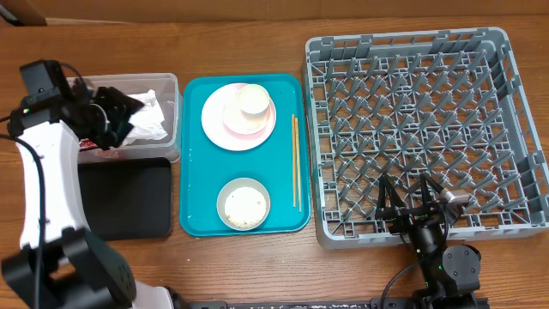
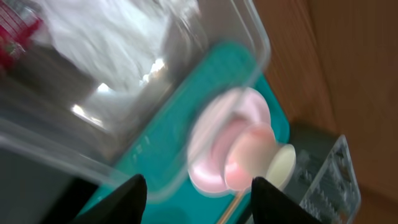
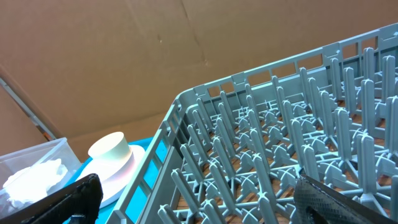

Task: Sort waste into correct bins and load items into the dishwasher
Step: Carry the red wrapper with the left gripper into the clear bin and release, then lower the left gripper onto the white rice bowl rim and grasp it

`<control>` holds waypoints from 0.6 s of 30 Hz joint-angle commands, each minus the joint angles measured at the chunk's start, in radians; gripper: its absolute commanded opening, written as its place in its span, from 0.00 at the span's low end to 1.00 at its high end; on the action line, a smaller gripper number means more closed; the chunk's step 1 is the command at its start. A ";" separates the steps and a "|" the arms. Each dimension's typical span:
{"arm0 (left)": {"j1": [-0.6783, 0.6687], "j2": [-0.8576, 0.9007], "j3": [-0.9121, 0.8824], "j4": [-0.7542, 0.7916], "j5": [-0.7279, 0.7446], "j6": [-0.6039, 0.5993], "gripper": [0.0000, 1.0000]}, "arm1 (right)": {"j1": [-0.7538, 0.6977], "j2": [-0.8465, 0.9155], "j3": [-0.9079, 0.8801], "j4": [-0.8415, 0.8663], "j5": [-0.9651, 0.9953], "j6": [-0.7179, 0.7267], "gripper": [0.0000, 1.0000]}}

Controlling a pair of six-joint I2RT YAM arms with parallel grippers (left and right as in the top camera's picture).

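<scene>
The teal tray (image 1: 193, 172) lies in the middle of the table. On its far half sits a stack of round plates (image 1: 221, 120), pale pink on white, with a small cream cup (image 1: 254, 100) on top. On its near half stands a pale grey bowl (image 1: 244, 204). Thin wooden chopsticks (image 1: 296, 163) lie along its right edge. Just left of the tray's far half is the clear plastic tub (image 1: 175, 120), which holds a crumpled white napkin (image 1: 151, 120) and a red sauce packet (image 2: 15, 34). The shallow black tray (image 1: 129, 197) lies left of the teal tray's near half, just beside the tub. The large grey dish rack (image 1: 412, 112) stands just right of the teal tray, and nothing rests on its pegs. The left gripper (image 2: 199, 198) hangs over the tub with its fingers spread and nothing between them. The right gripper (image 3: 199, 194) is over the near edge of the rack, well to the right of the teal tray. Its fingers are also parted wide and hold nothing.
</scene>
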 commanded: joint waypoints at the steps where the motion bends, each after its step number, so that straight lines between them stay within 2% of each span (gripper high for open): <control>1: -0.063 -0.056 0.023 -0.060 0.072 0.116 0.56 | -0.007 -0.010 -0.010 0.006 0.002 -0.001 1.00; 6: -0.180 -0.063 0.022 -0.182 0.053 0.199 0.56 | -0.007 -0.010 -0.010 0.006 0.002 -0.001 1.00; 13: -0.399 -0.063 0.017 -0.327 -0.177 0.225 0.56 | -0.007 -0.010 -0.010 0.006 0.002 -0.001 1.00; 18: -0.546 -0.063 -0.004 -0.359 -0.243 0.225 0.53 | -0.007 -0.010 -0.010 0.006 0.002 -0.001 1.00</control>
